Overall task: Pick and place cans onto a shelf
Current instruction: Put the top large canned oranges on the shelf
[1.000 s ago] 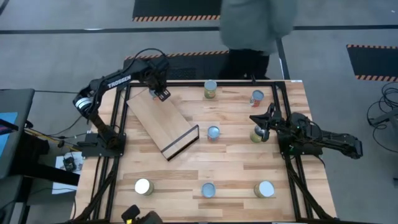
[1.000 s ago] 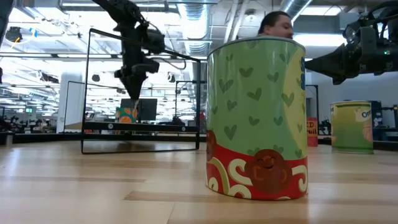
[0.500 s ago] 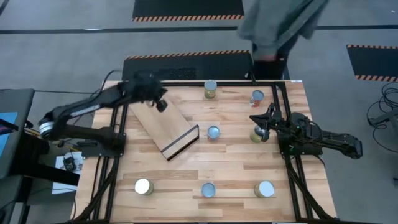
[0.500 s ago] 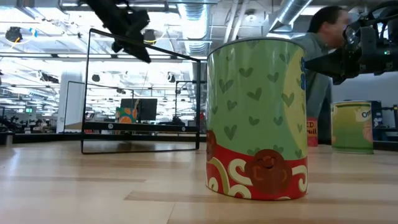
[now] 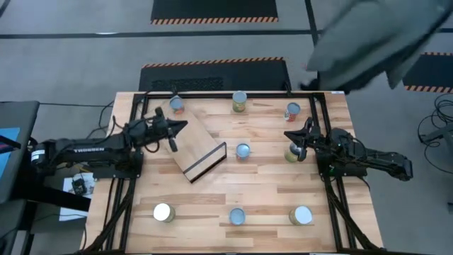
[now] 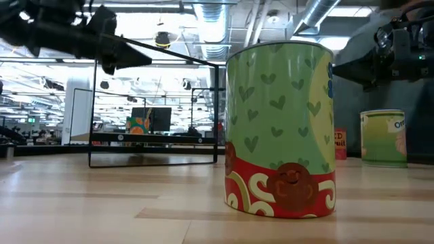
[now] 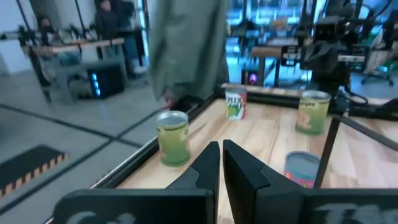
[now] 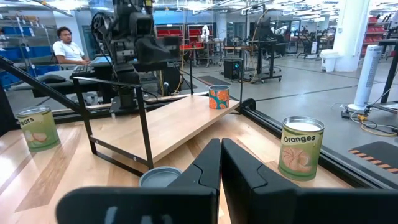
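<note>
The shelf, a pale plywood panel on a thin black frame, lies slantwise at the table's far left. One can stands on the shelf's far end, also visible as the small can in the right wrist view. My left gripper is shut and hovers level above the shelf, high up in the low view, holding nothing. My right gripper is shut and hangs over a can at the right, whose silver top shows below the fingers.
Other cans stand loose on the table: two at the far edge, one mid-table, three along the near edge. A person in grey leans in over the far right corner.
My left gripper has gone up from the can on the shelf's far end and drawn back toward the table's near left, tipping from pointing down to level. The can stays upright on the shelf. The person behind the table has moved to the right.
</note>
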Controlling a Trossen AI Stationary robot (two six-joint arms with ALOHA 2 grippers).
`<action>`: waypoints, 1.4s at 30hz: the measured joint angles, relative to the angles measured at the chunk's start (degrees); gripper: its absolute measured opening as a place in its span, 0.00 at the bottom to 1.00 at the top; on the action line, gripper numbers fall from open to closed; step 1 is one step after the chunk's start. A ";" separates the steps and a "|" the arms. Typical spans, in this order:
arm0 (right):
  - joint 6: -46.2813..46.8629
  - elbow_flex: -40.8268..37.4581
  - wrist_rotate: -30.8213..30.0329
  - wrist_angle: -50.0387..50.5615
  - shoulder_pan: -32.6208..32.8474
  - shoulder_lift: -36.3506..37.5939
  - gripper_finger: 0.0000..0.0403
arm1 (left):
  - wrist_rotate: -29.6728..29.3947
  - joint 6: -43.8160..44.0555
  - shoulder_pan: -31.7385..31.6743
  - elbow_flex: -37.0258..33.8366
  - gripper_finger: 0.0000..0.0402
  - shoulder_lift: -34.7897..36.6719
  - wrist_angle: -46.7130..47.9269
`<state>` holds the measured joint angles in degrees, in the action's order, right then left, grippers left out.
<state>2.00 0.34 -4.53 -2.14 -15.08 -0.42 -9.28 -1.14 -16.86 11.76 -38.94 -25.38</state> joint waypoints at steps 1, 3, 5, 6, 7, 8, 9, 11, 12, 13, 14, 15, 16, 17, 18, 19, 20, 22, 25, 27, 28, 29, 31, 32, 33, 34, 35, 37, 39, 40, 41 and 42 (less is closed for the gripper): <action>0.00 0.01 0.01 0.01 0.01 0.01 0.09 | 0.10 -0.87 0.00 -1.51 0.03 0.05 -2.15; 0.00 0.02 0.01 0.01 -0.01 -0.01 0.09 | 1.17 -2.87 0.00 -3.78 0.03 -0.01 -5.37; 0.00 0.02 0.01 0.01 -0.01 -0.01 0.09 | 1.55 -4.04 0.00 -4.68 0.03 -0.02 -6.27; 0.00 0.02 0.01 0.00 0.01 0.01 0.09 | 1.53 -4.18 0.00 -4.73 0.03 -0.02 -6.30; 0.00 0.00 0.01 0.01 -0.01 0.01 0.09 | 1.51 -4.18 0.00 -4.76 0.03 -0.02 -6.57; 0.00 0.00 0.01 0.01 0.01 -0.01 0.09 | 1.51 -4.18 0.00 -4.76 0.03 -0.02 -6.90; 0.00 0.01 0.01 -0.01 0.00 0.01 0.09 | 1.51 -4.18 0.00 -4.76 0.03 -0.04 -7.33; 0.00 0.02 0.01 -0.01 -0.01 -0.01 0.09 | 1.52 -4.35 0.00 -4.76 0.03 -0.02 -8.27; 0.00 0.01 0.01 0.00 0.01 0.01 0.09 | 1.52 -4.49 0.00 -4.77 0.03 -0.03 -8.73; 0.00 0.02 0.01 -0.01 -0.01 -0.01 0.09 | 1.53 -4.54 0.00 -4.78 0.03 -0.04 -9.37; 0.00 0.01 0.01 0.00 0.00 0.00 0.09 | 1.50 -4.60 0.00 -4.79 0.03 -0.04 -10.32; 0.00 0.01 0.01 -0.01 0.00 0.00 0.09 | 1.48 -4.63 0.00 -4.80 0.03 -0.02 -11.37; 0.04 0.01 0.01 -0.10 0.01 0.01 0.09 | 1.49 -4.64 0.00 -4.80 0.03 -0.02 -12.27; 0.27 0.00 0.01 -0.30 0.00 -0.01 0.09 | 1.49 -4.66 0.00 -4.80 0.03 -0.02 -13.01; 1.07 0.01 0.01 -0.52 0.00 0.00 0.09 | 1.47 -4.77 0.00 -4.80 0.03 -0.04 -13.64; 1.41 0.02 -0.02 -0.86 0.04 0.00 0.09 | 1.45 -5.29 0.00 -4.80 0.03 -0.04 -14.40; 1.17 0.02 -0.08 -1.90 0.05 -0.02 0.09 | 1.44 -6.09 0.00 -4.80 0.03 -0.04 -15.38; 0.79 0.02 -0.08 -5.05 0.03 0.01 0.09 | 1.45 -7.78 0.00 -4.80 0.03 -0.03 -16.93; 0.74 0.02 -0.05 -8.68 0.03 -0.01 0.09 | 1.44 -6.43 -0.02 -4.80 0.03 -0.04 -16.59; 0.53 0.02 -0.08 -11.17 0.03 -0.01 0.09 | 1.44 -3.00 -0.02 -4.80 0.03 -0.02 -14.28; 0.04 0.02 -0.05 -12.44 -0.04 -0.01 0.09 | 1.44 -1.92 -0.02 -4.80 0.03 -0.06 -12.48; -1.02 0.02 -0.07 -13.74 -0.08 -0.01 0.09 | 1.45 -1.03 -0.02 -4.80 0.03 -0.16 -10.88; -2.27 0.02 -0.07 -15.83 -0.08 -0.01 0.09 | 1.44 -0.08 -0.02 -4.80 0.03 -0.76 -9.34; -2.30 0.02 -0.08 -16.62 -0.08 -0.01 0.09 | 1.42 0.19 -0.02 -4.80 0.03 -1.01 -8.91; -2.45 0.02 -0.17 -17.61 -0.08 -0.01 0.09 | 1.42 0.18 -0.02 -4.80 0.03 -1.39 -8.93; -2.68 0.02 -1.05 -18.98 -0.08 -0.01 0.09 | 1.42 -0.15 -0.02 -4.80 0.03 -1.78 -9.04; -3.16 0.02 -2.71 -20.87 -0.08 -0.09 0.09 | 1.22 -0.99 -0.02 -4.80 0.03 -2.24 -9.18; -3.82 0.59 -5.33 -22.75 -0.08 -1.16 0.09 | 0.47 -2.94 -0.04 -4.80 0.03 -3.09 -10.25; -4.08 2.10 -6.41 -21.88 -0.15 -3.65 0.07 | -0.52 -4.50 -0.09 -4.80 0.03 -4.05 -12.26; -4.46 3.23 -6.72 -22.15 -0.25 -5.25 0.06 | -0.92 -5.10 -0.30 -4.80 0.03 -4.70 -13.12; -4.82 4.47 -7.07 -22.59 -0.51 -7.18 0.05 | -2.45 -4.99 -0.70 -4.80 0.03 -5.46 -14.20; -4.91 5.57 -7.90 -22.80 -0.79 -9.51 0.03 | -4.73 -3.53 -1.29 -4.80 0.03 -6.17 -15.24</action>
<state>-2.91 5.91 -12.43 -24.94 -15.87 -9.92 -14.01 -4.67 -18.15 6.96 -45.11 -40.62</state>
